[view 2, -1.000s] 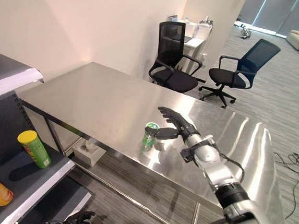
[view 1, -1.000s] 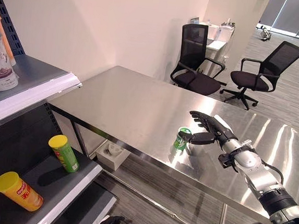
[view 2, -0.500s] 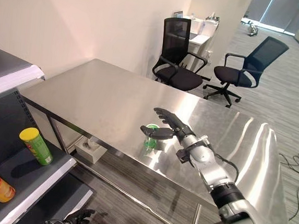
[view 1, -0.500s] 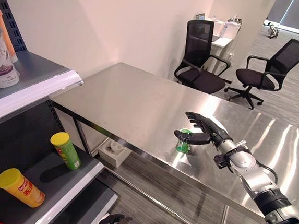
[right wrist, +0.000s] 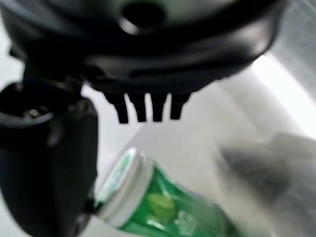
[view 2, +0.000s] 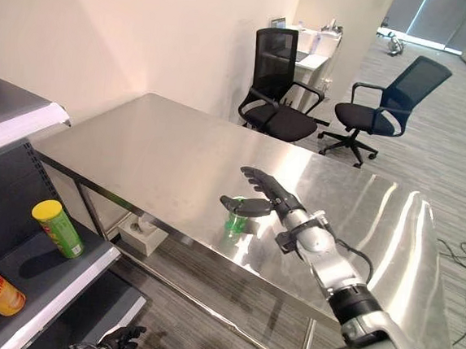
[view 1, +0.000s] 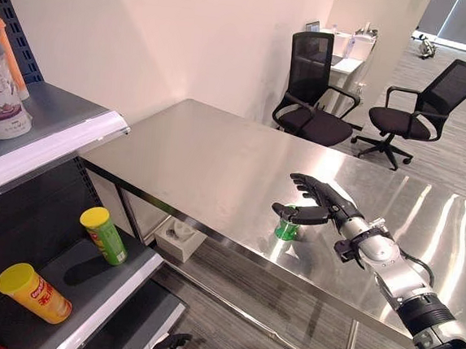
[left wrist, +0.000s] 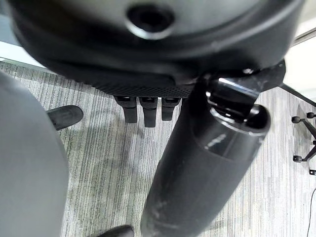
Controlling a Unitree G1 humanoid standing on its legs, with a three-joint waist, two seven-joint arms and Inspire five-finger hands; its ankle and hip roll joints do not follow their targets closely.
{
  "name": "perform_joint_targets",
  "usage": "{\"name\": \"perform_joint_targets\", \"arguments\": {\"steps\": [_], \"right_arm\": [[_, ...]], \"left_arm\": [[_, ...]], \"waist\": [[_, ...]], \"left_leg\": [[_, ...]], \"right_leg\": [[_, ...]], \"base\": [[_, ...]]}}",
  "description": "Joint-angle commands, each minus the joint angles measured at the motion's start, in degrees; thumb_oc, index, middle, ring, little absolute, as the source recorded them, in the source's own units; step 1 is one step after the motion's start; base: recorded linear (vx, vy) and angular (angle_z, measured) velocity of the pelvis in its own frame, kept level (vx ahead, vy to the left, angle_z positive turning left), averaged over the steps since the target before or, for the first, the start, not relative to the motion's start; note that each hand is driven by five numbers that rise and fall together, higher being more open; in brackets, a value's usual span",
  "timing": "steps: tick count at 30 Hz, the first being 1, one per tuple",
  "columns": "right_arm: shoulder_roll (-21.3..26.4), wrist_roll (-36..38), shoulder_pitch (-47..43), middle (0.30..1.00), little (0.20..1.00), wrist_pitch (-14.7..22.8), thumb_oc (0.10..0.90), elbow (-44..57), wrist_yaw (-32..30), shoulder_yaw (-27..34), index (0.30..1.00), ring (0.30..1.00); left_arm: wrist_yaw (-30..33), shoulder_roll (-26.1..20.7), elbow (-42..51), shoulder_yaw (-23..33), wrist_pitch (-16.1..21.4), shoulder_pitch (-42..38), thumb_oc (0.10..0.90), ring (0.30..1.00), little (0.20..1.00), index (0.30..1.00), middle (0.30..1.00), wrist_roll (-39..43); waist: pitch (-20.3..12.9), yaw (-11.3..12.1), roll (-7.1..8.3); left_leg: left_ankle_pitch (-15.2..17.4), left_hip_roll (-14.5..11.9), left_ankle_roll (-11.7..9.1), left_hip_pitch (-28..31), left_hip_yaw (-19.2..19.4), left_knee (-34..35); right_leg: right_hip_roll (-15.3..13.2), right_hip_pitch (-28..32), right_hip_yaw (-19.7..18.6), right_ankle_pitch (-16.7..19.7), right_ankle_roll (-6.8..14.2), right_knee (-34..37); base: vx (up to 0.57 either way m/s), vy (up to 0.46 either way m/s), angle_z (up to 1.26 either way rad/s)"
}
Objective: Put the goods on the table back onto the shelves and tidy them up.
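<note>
Left eye view has the right hand (view 1: 322, 205) hovering right at the green can (view 1: 286, 226), fingers spread and straight, thumb reaching over the lid, so nothing is gripped yet. The can stands upright near the front edge of the steel table (view 1: 210, 152), and it looks like the one item left out there. Over on the shelves (view 1: 73, 132) there's already a green tube (view 1: 103, 234), a yellow tube (view 1: 34, 293) standing upright and a bottle (view 1: 2, 89) up top, so I'd guess we're well along. The left hand (left wrist: 143, 106) hangs low over the floor, fingers relaxed, holding nothing. Two office chairs (view 1: 314, 92) sit behind the table, well out of the way.
</note>
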State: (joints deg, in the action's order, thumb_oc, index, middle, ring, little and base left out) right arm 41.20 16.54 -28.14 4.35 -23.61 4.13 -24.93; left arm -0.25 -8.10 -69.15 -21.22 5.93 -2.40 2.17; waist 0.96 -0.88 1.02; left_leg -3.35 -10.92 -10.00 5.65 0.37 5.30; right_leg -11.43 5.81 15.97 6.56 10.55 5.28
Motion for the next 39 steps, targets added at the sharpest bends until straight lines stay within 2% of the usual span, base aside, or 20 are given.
{"name": "perform_joint_targets", "arguments": {"steps": [1, 9, 14, 21, 39], "right_arm": [[-0.8, 2.9, -6.7, 0.900, 0.900, 4.4, 0.800, 3.9, -4.1, 6.2, 0.900, 0.900], [-0.4, 4.2, -2.8, 0.900, 0.900, 5.1, 0.800, 12.1, -3.5, 9.2, 0.900, 0.900], [0.2, 2.7, -0.5, 0.900, 0.900, 4.6, 0.800, 13.1, -2.9, 9.6, 0.900, 0.900], [0.2, -0.4, 1.5, 0.900, 0.900, 4.1, 0.800, 11.8, -2.2, 9.3, 0.900, 0.900], [-1.8, -2.1, 3.4, 0.900, 0.900, 3.1, 0.800, 6.6, -2.0, 8.7, 0.900, 0.900]], "left_arm": [[1.0, -0.9, -1.7, -2.3, 1.0, -1.4, 0.800, 0.900, 0.900, 0.900, 0.900, -0.5], [1.0, -1.2, -1.3, -1.2, 0.8, -1.2, 0.800, 0.900, 0.900, 0.900, 0.900, -1.6], [0.7, -1.4, -1.1, -0.7, 0.8, -0.8, 0.800, 0.900, 0.900, 0.900, 0.900, -1.9], [0.7, -1.8, -0.5, -0.5, 1.0, -0.4, 0.800, 0.900, 0.900, 0.900, 0.900, -2.3], [0.9, -2.3, 0.3, -0.6, 1.3, 0.3, 0.800, 0.900, 0.900, 0.900, 0.900, -2.5]], "waist": [[-1.5, 2.1, 1.41], [-1.7, 1.7, 1.60], [-1.8, 1.6, 1.88], [-1.8, 1.6, 1.93], [-1.8, 1.9, 1.66]], "left_leg": [[6.6, 1.9, 3.2, 3.1, 2.4, -0.3], [7.0, 2.1, 3.2, 3.4, 3.1, -0.3], [7.4, 2.2, 3.4, 3.9, 3.6, -0.3], [7.7, 2.4, 3.5, 4.4, 3.9, -0.3], [7.8, 2.6, 3.6, 4.8, 4.0, -0.3]], "right_leg": [[-1.8, -3.3, -2.8, -5.8, 0.1, -7.7], [-1.7, -3.2, -3.3, -5.7, 0.2, -7.2], [-1.8, -3.1, -3.6, -5.4, 0.4, -6.9], [-1.9, -2.7, -3.8, -5.2, 0.5, -6.6], [-2.0, -2.0, -4.0, -4.9, 0.5, -5.8]], "base": [[0.00, 0.003, -0.03], [0.00, 0.002, -0.02], [0.00, 0.000, 0.00], [0.00, 0.000, 0.00], [0.00, -0.003, -0.03]]}}
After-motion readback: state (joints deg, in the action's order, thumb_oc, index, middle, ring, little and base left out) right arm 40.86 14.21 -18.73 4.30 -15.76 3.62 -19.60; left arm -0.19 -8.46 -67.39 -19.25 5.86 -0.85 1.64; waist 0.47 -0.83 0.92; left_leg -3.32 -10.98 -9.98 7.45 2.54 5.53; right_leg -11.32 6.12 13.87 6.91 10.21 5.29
